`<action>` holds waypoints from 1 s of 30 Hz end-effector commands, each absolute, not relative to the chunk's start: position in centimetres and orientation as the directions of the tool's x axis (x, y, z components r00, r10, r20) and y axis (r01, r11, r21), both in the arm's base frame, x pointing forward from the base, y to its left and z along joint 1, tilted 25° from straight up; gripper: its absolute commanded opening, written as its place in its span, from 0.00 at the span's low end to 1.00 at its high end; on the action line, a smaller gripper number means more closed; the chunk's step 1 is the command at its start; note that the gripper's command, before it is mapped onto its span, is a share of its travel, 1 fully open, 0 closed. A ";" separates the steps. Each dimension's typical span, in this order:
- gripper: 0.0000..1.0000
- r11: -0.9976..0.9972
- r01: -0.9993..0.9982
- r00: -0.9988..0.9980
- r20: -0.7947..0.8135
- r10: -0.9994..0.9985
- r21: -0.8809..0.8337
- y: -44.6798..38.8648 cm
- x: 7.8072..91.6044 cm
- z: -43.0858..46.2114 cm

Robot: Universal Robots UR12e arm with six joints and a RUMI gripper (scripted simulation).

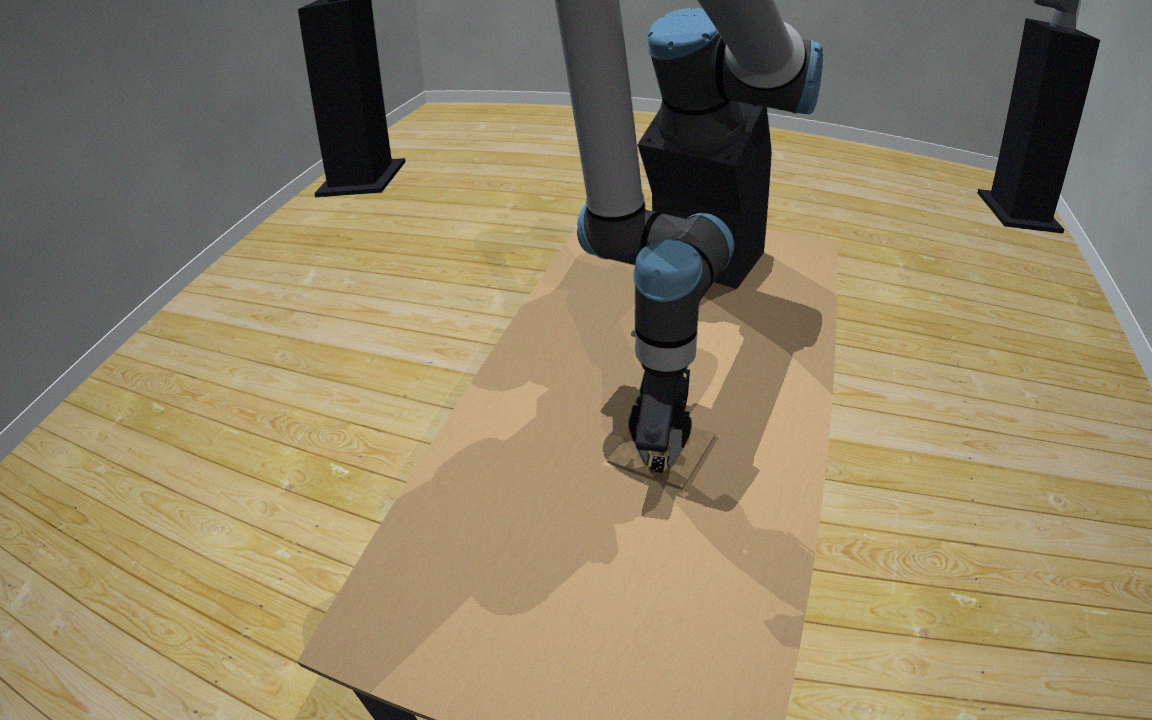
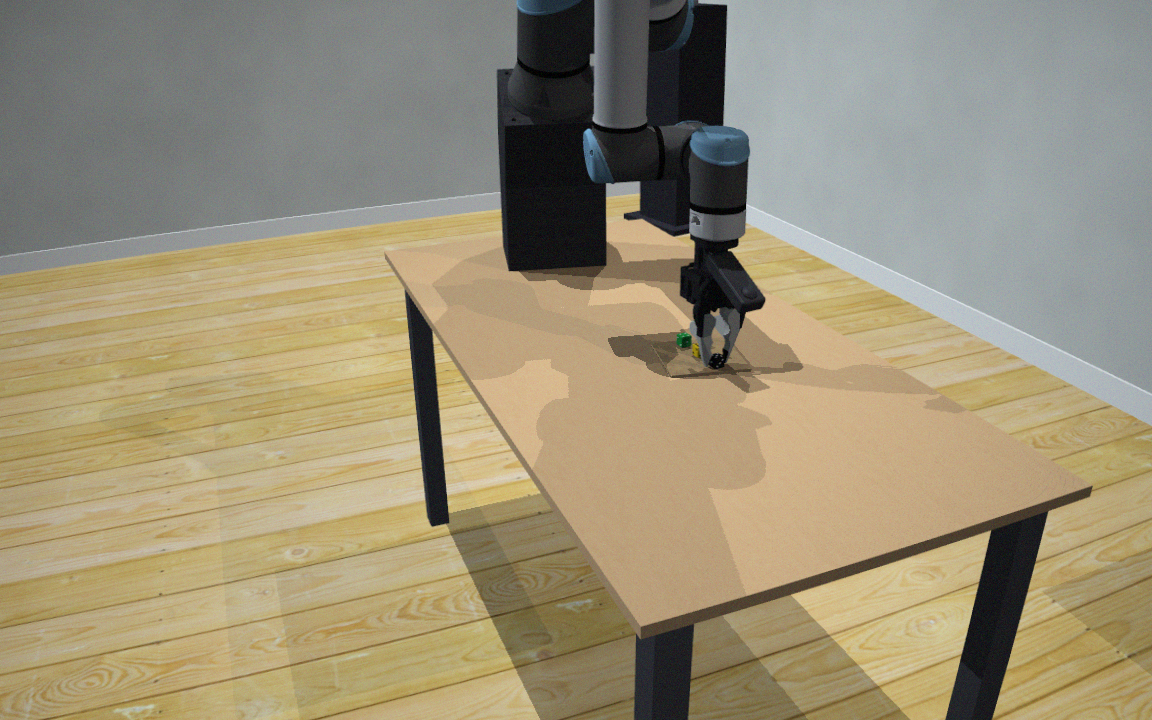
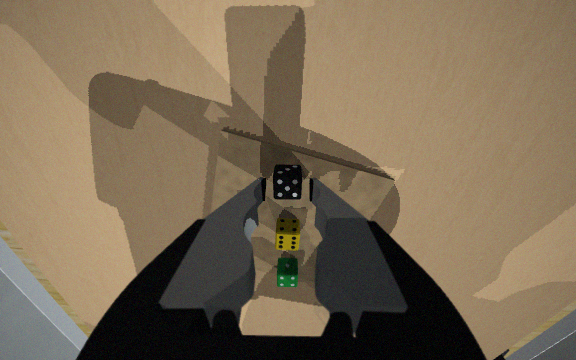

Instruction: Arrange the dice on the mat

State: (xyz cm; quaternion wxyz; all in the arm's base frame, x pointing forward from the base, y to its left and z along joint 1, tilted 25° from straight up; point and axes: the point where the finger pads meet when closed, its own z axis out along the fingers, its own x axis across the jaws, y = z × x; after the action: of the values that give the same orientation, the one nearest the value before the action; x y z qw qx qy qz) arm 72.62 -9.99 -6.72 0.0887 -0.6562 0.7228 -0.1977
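The black die (image 1: 658,463) (image 2: 717,360) (image 3: 287,183) stands near the front edge of the thin mat (image 1: 696,454) (image 2: 675,364) (image 3: 233,172), inside that edge, and looks level with 5 on top. My gripper (image 1: 659,456) (image 2: 718,353) (image 3: 287,179) is open a little around it, with a narrow gap on each side in the wrist view. The yellow die (image 2: 695,350) (image 3: 288,241) sits behind it, 6 on top. The green die (image 2: 683,340) (image 3: 287,280) is farther back, 4 on top. Both look flat. The mat's back edge is hidden, so I cannot tell how the green die lies to it.
The three dice stand in a row with gaps between them, running back towards the robot's black pedestal (image 1: 705,192) (image 2: 551,192). The yellow and green dice lie beneath the gripper body. The mat rests on the wooden table (image 1: 580,644) (image 2: 831,483), under the arm's shadows.
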 end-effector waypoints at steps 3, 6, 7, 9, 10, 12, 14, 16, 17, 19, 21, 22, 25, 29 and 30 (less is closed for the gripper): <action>0.21 0.060 -0.913 -0.123 0.131 -0.984 -0.403 -9.9 72.5 -6.4; 0.21 0.060 -0.913 -0.123 0.131 -0.984 -0.403 -9.9 72.4 -6.2; 0.21 0.060 -0.913 -0.123 0.131 -0.984 -0.403 -9.8 72.3 -5.9; 0.21 0.060 -0.913 -0.123 0.131 -0.984 -0.403 -9.7 72.1 -5.3; 0.21 0.060 -0.913 -0.123 0.131 -0.984 -0.403 -9.6 71.9 -4.9; 0.21 0.060 -0.913 -0.123 0.131 -0.984 -0.403 -9.5 71.5 -4.0; 0.21 0.060 -0.913 -0.123 0.131 -0.984 -0.403 -9.3 71.1 -3.0; 0.21 0.060 -0.913 -0.123 0.131 -0.984 -0.403 -9.1 70.6 -2.0; 0.21 0.060 -0.913 -0.123 0.131 -0.984 -0.403 -9.0 70.4 -1.5; 0.21 0.060 -0.913 -0.123 0.131 -0.984 -0.403 -8.8 70.0 -0.6; 0.21 0.060 -0.913 -0.123 0.131 -0.984 -0.403 -8.8 69.9 -0.2; 0.21 0.060 -0.913 -0.123 0.131 -0.984 -0.403 -8.8 69.9 -0.2; 0.21 0.060 -0.913 -0.123 0.131 -0.984 -0.403 -8.6 69.4 0.8; 0.21 0.060 -0.913 -0.123 0.131 -0.984 -0.403 -8.5 69.2 1.4; 0.21 0.060 -0.913 -0.123 0.131 -0.984 -0.403 -8.5 69.2 1.5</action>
State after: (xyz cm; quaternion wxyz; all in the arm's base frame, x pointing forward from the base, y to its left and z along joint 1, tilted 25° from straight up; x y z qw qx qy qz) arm 69.49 -8.61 0.60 0.0888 -0.6561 0.7228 -0.1981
